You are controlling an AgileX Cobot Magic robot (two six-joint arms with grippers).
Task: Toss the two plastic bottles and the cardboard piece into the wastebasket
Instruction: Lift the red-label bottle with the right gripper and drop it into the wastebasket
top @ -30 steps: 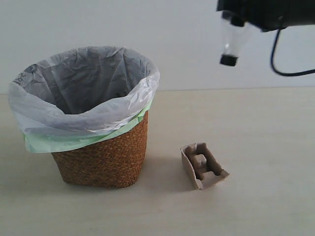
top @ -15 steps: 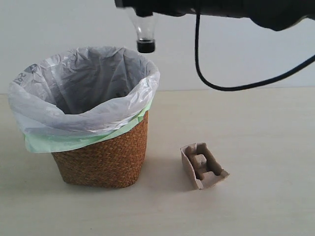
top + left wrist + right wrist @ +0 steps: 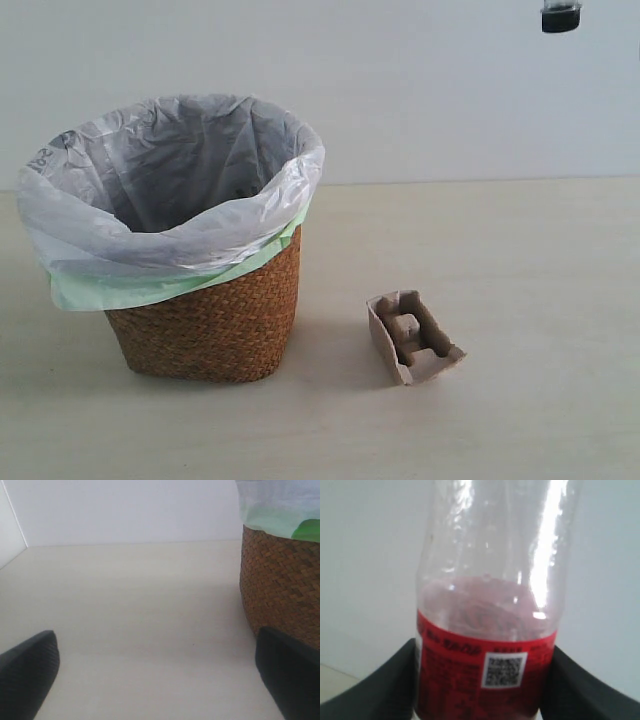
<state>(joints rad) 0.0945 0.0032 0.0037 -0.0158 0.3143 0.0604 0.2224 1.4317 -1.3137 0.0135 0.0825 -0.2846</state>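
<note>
Right gripper (image 3: 482,680): clamped on the red-labelled bottle (image 3: 490,605), its black fingers pressing either side of the label band.
Held bottle: clear plastic, hanging cap-down. In the exterior view only its black cap (image 3: 560,17) shows, high above the wastebasket (image 3: 215,320) and well off to the cardboard side, not over the mouth.
Green-capped bottle: not visible in any view. Whether it already lies inside the wastebasket cannot be told.
Wastebasket: upright on the table (image 3: 530,300), with the white liner bag (image 3: 170,180) folded out over the rim and a pale green one under it. The mouth is open and unobstructed.
Cardboard piece (image 3: 412,337): on the table near the wastebasket, apart from it, recesses facing up and untouched.
Left gripper (image 3: 157,675): jaws spread wide and empty, held well above the table off to the side of the wastebasket.
Step in hand: likely the disposal of the red-labelled bottle, which is gripped and aloft but not released.
Next move: it calls for carrying the bottle across until the cap hangs above the middle of the liner, then opening the jaws. Letting go short of the rim would likely drop it onto the table.
</note>
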